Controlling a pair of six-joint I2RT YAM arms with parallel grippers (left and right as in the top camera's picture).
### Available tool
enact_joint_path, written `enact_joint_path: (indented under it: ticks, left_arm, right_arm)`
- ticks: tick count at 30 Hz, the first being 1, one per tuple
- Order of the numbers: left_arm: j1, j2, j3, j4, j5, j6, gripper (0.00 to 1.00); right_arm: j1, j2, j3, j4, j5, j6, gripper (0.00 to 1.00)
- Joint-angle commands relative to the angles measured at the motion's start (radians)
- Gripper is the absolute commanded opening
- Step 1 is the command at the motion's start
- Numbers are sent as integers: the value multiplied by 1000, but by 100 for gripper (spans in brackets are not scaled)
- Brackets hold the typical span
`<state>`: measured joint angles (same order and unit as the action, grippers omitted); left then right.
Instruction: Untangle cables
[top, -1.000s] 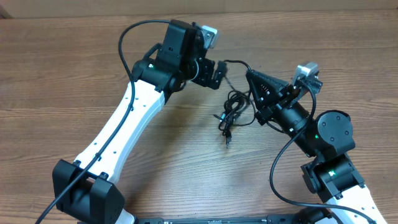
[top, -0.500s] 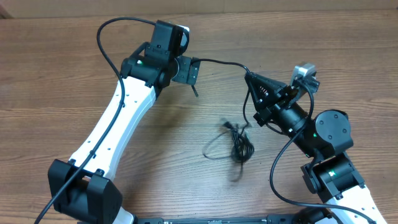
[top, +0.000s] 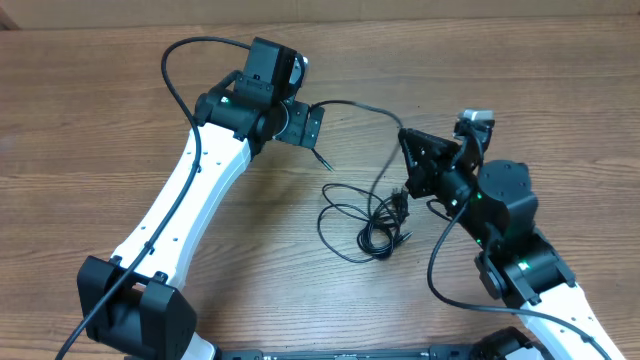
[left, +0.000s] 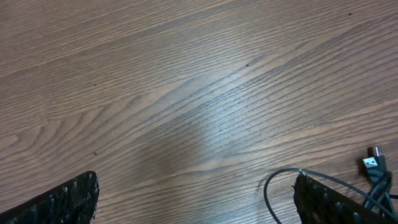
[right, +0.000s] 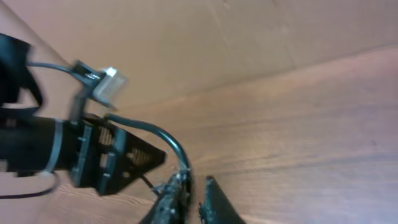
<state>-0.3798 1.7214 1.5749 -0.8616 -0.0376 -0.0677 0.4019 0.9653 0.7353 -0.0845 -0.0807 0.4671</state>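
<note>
Several thin black cables (top: 368, 225) lie in loose loops on the wooden table between the arms. One cable (top: 355, 104) spans from my left gripper (top: 305, 125) to my right gripper (top: 403, 135), and its loose end (top: 322, 160) hangs below the left one. In the left wrist view the fingers (left: 68, 202) stand wide apart, and the cable (left: 267, 196) rests against the right finger; a plug (left: 371, 165) lies nearby. In the blurred right wrist view the jaws of my right gripper (right: 196, 180) are nearly together, with the cable (right: 163, 135) entering at the tip.
The left arm's gripper (right: 106, 162) shows in the right wrist view, close to my right fingers. A thick black robot wire (top: 190, 60) arcs above the left arm. Bare wood (top: 90, 150) stretches left of the arms.
The hanging bundle has dropped and spread out on the table. My left gripper has pulled back to the left. The right arm has lowered its gripper and turned it.
</note>
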Motion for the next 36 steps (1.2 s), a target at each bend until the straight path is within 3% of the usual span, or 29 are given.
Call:
enact_joint_path:
  ticks: [1, 5, 8, 13, 18, 29, 33, 36]
  left_arm:
    - [1, 9, 4, -3, 26, 23, 100]
    - [2, 9, 4, -33, 31, 24, 100]
    - [2, 9, 4, -57, 31, 35, 99]
    - [2, 9, 4, -60, 31, 39, 99]
    - [2, 9, 4, -101, 31, 59, 100]
    - [2, 9, 4, -475, 26, 581, 100]
    - [2, 9, 4, -495, -47, 596, 100]
    - [2, 9, 4, -507, -201, 595, 100]
  right_arm:
    - [6, 35, 23, -39, 28, -4, 11]
    - [6, 82, 23, -68, 28, -4, 15]
    - [6, 106, 23, -68, 28, -4, 37]
    - [6, 114, 23, -102, 29, -5, 51]
    - [6, 114, 23, -112, 29, -34, 55]
    - [6, 114, 23, -104, 36, -34, 59]
    - [6, 114, 23, -102, 35, -34, 59]
    - [6, 114, 23, -106, 35, -33, 59]
